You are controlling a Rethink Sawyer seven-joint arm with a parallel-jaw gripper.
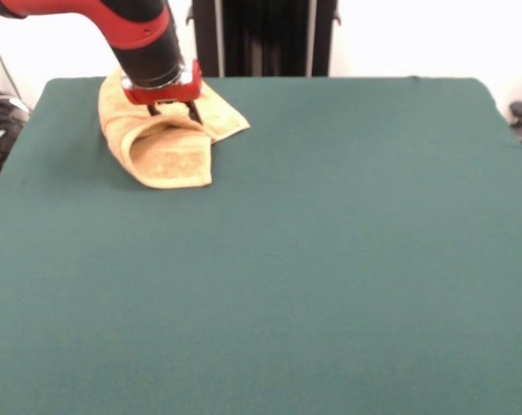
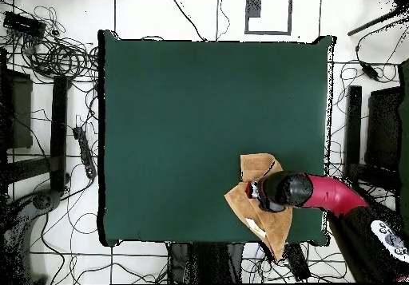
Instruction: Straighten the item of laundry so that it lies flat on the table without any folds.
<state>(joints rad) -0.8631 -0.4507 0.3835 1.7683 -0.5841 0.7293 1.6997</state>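
The item of laundry (image 1: 168,154), a mustard-yellow towel, lies crumpled at the table's (image 1: 330,259) far left corner in the front view. One fold arches up into a loop that opens toward the camera, and a flap sticks out to the right. My gripper (image 1: 175,111) is down on top of that raised fold and touches the cloth. From overhead the towel (image 2: 256,170) sits near the table's (image 2: 200,98) lower right edge, partly hanging past it, and the arm's end (image 2: 286,190) covers its middle and the gripper.
Cables and black stands (image 2: 56,66) lie on the floor around the table. The robot's black pedestal (image 1: 265,39) rises just behind the table's far edge, close to the towel.
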